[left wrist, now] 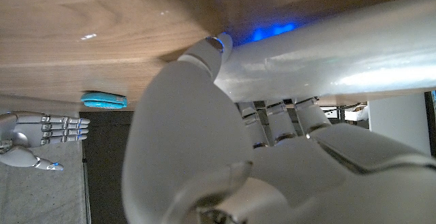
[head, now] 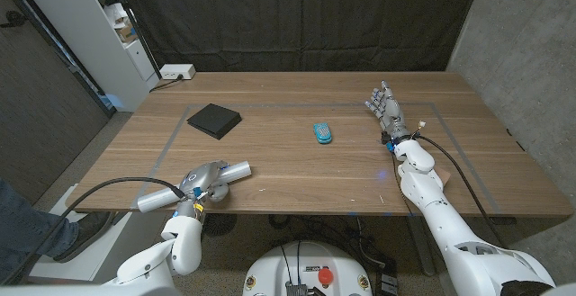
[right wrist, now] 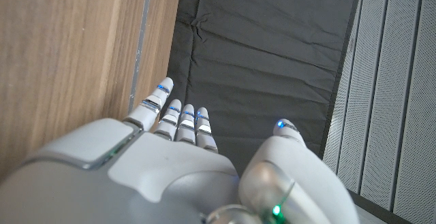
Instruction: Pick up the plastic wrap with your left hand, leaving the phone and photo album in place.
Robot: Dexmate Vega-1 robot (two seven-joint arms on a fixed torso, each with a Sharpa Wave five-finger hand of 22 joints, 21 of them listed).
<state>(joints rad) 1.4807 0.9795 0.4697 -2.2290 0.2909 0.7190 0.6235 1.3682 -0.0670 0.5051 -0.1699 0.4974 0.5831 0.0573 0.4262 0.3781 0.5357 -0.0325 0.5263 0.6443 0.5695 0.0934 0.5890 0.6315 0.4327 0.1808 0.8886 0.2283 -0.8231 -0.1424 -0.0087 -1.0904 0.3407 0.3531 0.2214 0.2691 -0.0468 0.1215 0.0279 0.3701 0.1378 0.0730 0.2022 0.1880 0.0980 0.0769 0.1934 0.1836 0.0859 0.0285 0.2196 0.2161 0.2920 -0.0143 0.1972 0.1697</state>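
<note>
- The wooden table [head: 297,165] carries a faint taped rectangle; everything you are working with lies inside or on its lines.
- Your right arm reaches in from the near right corner, and its right hand [head: 384,107] is held above the table's far right part with the fingers [right wrist: 178,118] straight, close together and holding nothing. The right wrist view shows them pointing past the table's edge toward a dark curtain [right wrist: 272,54].
- The plastic wrap [head: 193,186], a pale roll, lies at the near left edge of the table, slanting from near left to far right. Its near end juts past the table's edge.
- Your left hand [head: 205,181] is on the roll's middle. In the left wrist view the fingers [left wrist: 272,115] curl around the roll from one side and the thumb [left wrist: 204,57] lies against the other, so you have hold of it. You cannot tell from these views whether the roll is off the wood.
- The photo album [head: 214,120], dark and square, lies flat in the far left part of the taped area, well apart from the roll.
- The phone [head: 322,132], in a teal case, lies near the table's middle; its face is too small to read.
</note>
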